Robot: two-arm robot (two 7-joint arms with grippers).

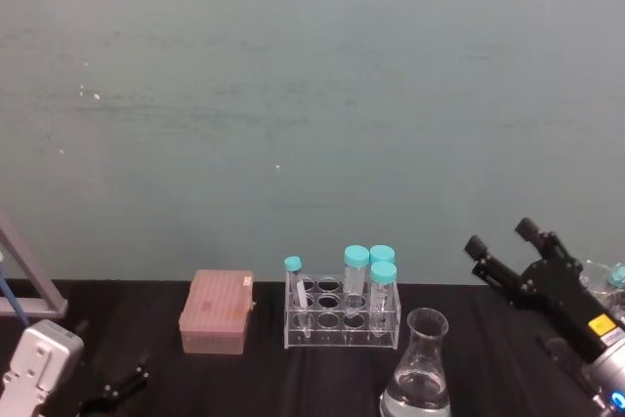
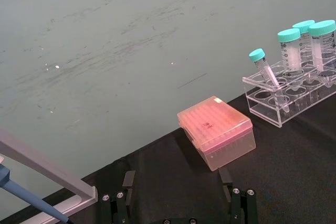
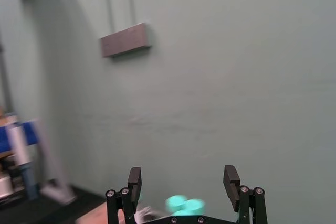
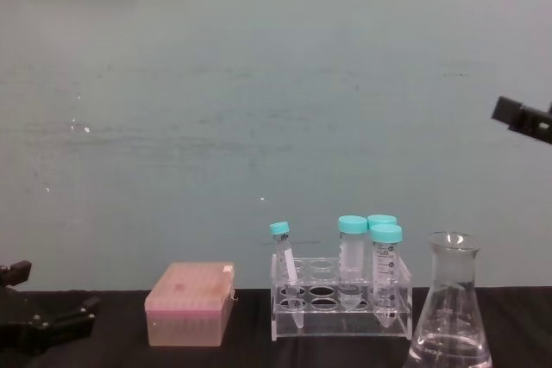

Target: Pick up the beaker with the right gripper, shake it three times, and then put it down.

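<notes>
Reaching for the beaker (image 1: 418, 373) at the front edge of the desk (image 1: 488, 319), lower your right pincer (image 1: 502, 238), spread wide up to its right, onto the narrow neck; avoid the tube rack (image 1: 342, 314) behind. Your left pincer (image 2: 176, 178) idles, spread, low left.

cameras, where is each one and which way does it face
Left wrist: low, facing pink box and tube rack past the open left gripper.
Right wrist: raised, facing the wall past the open right gripper.
Head: high, looking forward and down; both grippers show.
Chest: low, looking across; beaker nearest, grippers at both edges.
Head and chest share beaker, rack, box.
</notes>
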